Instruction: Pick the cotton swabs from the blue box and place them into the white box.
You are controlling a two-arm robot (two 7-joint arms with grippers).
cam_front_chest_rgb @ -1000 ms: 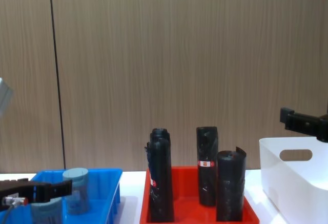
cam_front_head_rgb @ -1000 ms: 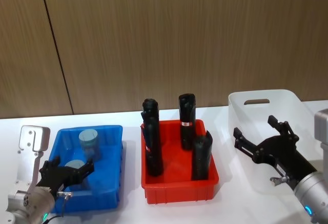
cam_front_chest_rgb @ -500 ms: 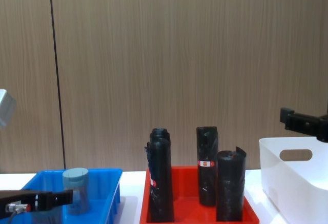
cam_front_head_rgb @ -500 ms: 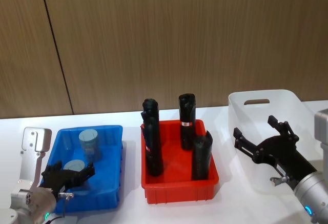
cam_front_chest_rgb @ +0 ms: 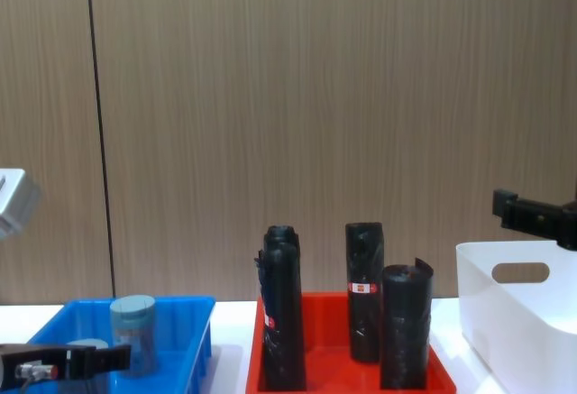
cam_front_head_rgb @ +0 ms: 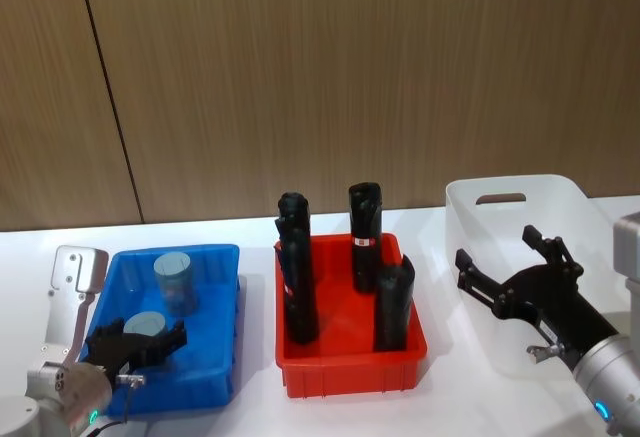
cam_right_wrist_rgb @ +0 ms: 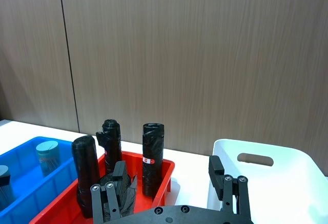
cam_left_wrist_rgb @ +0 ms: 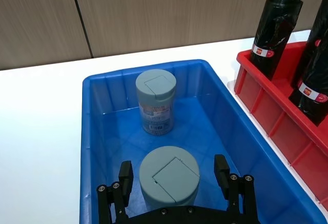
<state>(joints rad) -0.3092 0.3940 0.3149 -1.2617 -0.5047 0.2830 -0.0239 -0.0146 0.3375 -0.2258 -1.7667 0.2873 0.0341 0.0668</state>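
**Grasp about to close**

The left gripper point(cam_left_wrist_rgb: 173, 168), jaws apart, straddles the near cotton swab jar point(cam_left_wrist_rgb: 169, 179), a clear plastic cylinder with a grey-blue lid, at the near end of the bright blue plastic bin point(cam_left_wrist_rgb: 95, 106). It stands upright, long axis vertical, lid up. Close squarely, then lift straight, to avoid tipping. The right gripper point(cam_front_head_rgb: 496, 245), jaws apart, hovers by the glossy white bin point(cam_front_head_rgb: 465, 207), right.

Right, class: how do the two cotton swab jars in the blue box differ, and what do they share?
The near jar stands between the open fingers of the left end effector; the far jar stands free. The near jar sits mid-box; the far jar is nearer the back wall of the blue box. Both stand upright with grey-blue lids. The right end effector hangs open near the white box.
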